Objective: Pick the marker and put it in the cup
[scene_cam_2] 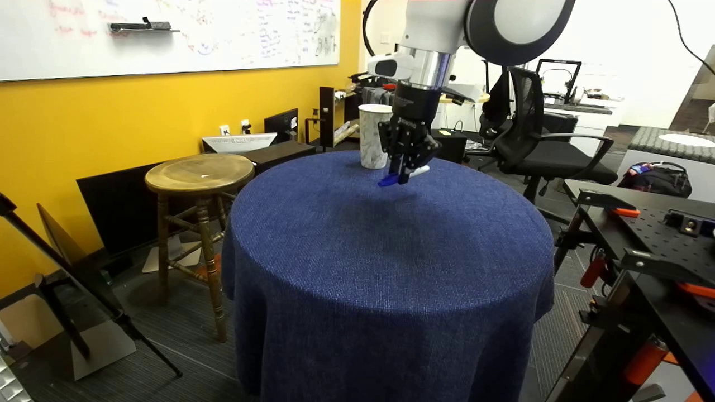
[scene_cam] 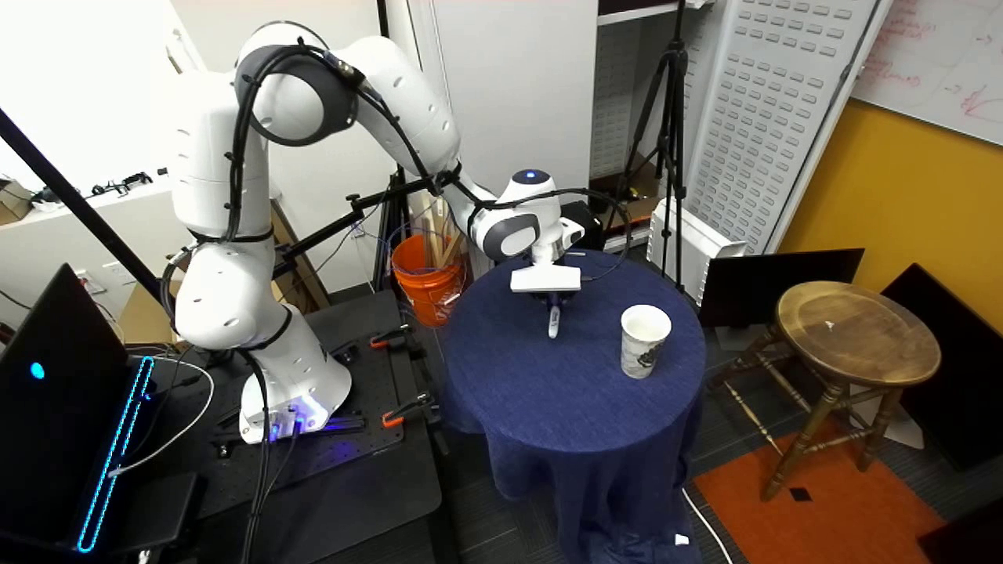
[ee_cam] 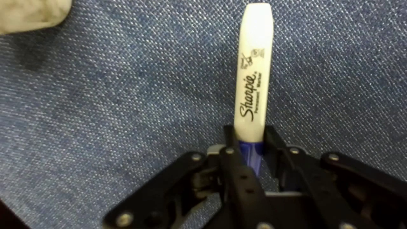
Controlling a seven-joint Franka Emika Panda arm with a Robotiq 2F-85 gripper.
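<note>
The marker is white with a blue cap and shows in both exterior views (scene_cam: 554, 322) (scene_cam_2: 419, 171) and in the wrist view (ee_cam: 254, 73). My gripper (ee_cam: 249, 136) is shut on the marker near the cap end, with a finger on each side. In an exterior view the gripper (scene_cam_2: 403, 176) holds it roughly level, a little above the blue table. The cup is tall, pale and patterned, and stands upright on the table in both exterior views (scene_cam: 644, 345) (scene_cam_2: 372, 139). It is apart from the gripper. Only the cup's lower edge (ee_cam: 35, 14) shows at the wrist view's top left.
The round table (scene_cam: 564, 392) has a dark blue cloth (scene_cam_2: 391, 268). A wooden stool (scene_cam: 858, 333) stands beside it. An orange bucket (scene_cam: 427, 282), a black tripod (scene_cam: 670, 141) and the robot's black bench (scene_cam: 353, 478) are around the table.
</note>
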